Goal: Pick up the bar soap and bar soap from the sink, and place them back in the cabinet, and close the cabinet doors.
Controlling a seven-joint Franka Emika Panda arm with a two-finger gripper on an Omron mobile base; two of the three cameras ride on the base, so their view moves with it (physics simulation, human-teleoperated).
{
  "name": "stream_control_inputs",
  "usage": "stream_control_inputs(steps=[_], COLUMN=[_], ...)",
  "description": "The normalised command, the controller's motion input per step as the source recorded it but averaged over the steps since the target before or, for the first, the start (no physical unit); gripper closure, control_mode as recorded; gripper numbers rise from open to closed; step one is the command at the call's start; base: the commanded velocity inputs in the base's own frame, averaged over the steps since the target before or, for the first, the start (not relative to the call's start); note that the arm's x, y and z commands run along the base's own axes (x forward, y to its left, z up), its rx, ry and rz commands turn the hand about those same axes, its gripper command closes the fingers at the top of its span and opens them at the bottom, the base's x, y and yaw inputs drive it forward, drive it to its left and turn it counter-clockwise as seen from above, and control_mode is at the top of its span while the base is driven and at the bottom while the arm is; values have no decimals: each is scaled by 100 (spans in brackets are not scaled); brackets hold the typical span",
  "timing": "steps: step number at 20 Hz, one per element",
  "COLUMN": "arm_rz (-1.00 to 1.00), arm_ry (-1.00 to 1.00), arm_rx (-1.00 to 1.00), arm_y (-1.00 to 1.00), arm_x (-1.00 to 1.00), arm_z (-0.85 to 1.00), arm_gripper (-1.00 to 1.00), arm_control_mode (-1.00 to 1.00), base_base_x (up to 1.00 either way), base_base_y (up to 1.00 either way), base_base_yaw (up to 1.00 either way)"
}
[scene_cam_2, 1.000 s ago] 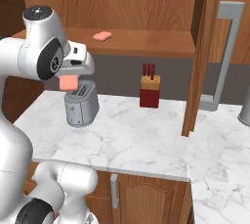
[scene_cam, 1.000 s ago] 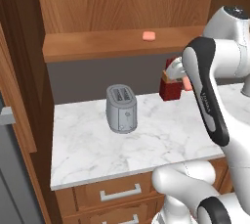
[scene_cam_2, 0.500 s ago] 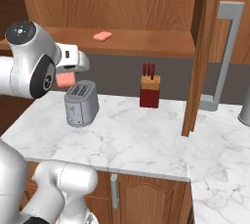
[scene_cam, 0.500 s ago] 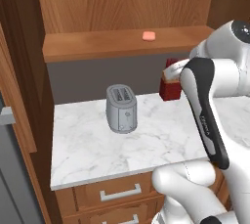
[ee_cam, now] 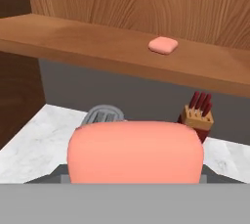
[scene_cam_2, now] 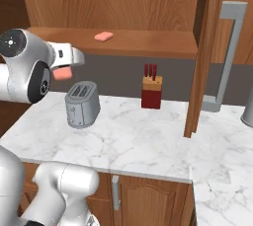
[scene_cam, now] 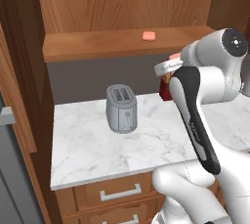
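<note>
Above the marble counter [scene_cam_2: 148, 136], short of the cabinet [scene_cam: 122, 3] shelf: gripper [scene_cam_2: 63, 72] clamped on 2nd bar soap [ee_cam: 135, 152], pink slab wide across hand view w/ fingertips hidden behind it, so closure judged from soap held off any surface. Seen also as pink sliver by wrist, left base view [scene_cam: 174, 56]. Straight ahead and higher: 1st bar soap [ee_cam: 163, 45] lying flat on plank shelf [ee_cam: 97, 47], well apart from held one. Below hand: grey toaster [scene_cam_2: 82, 104] on counter, knife block [scene_cam_2: 151, 92] to its side near back wall. Cabinet doors open, one edge-on at right w/ long grey handle [scene_cam_2: 226, 57]. Sink outside these frames.

Progress, by estimate: approx. halfway plus. One bar shelved, 2nd lifted and en route; placing it on shelf, release, retreat, then both doors shut left to do. Nothing yet closed.
</note>
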Motion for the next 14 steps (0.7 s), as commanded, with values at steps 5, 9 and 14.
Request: stream_control_inputs(steps=[5,9,14], arm_rz=[-2,-3,-1], arm_ry=[-3,-1,0], arm_rx=[0,1,0], arm_y=[19,9,0], arm_x=[33,37,42], arm_z=[21,23,4], arm_gripper=[100,100,100], arm_control_mode=[-100,-100,-100], base_base_x=[0,0,0], base_base_y=[0,0,0], base_base_yaw=[0,0,0])
